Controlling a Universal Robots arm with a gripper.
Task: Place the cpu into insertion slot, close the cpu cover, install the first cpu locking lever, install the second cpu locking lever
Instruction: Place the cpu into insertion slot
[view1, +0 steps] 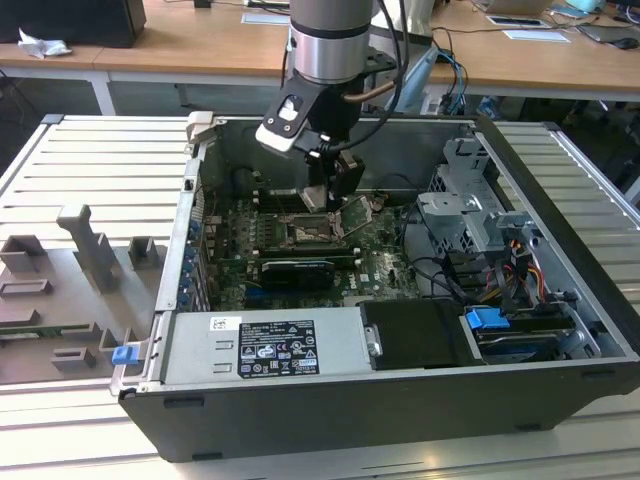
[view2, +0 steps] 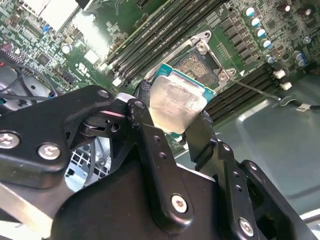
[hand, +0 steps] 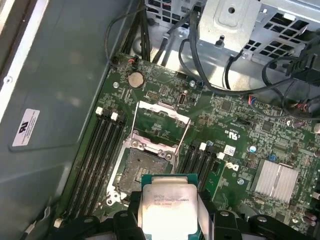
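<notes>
The cpu (view2: 176, 104), a small square chip with a pale metal face and a green edge, is held between my gripper's (view2: 175, 114) black fingers (view2: 146, 107). In the first wrist view the cpu (hand: 167, 202) hangs a little above the board, just short of the insertion slot (hand: 141, 169), which lies open and dark inside its silver rim. The cpu cover (hand: 163, 119) is swung up on its hinge at the slot's far side. In the exterior view my gripper (view1: 330, 190) hovers over the insertion slot (view1: 305, 232) inside the computer case.
Long black memory slots (hand: 100, 150) flank the socket on both sides. A thin metal lever (view2: 256, 90) sticks out beside the socket. A drive cage (view1: 470, 215) with loose cables (hand: 210, 65) and a power supply (view1: 265, 345) crowd the case. Grey case walls (view1: 400, 140) surround the board.
</notes>
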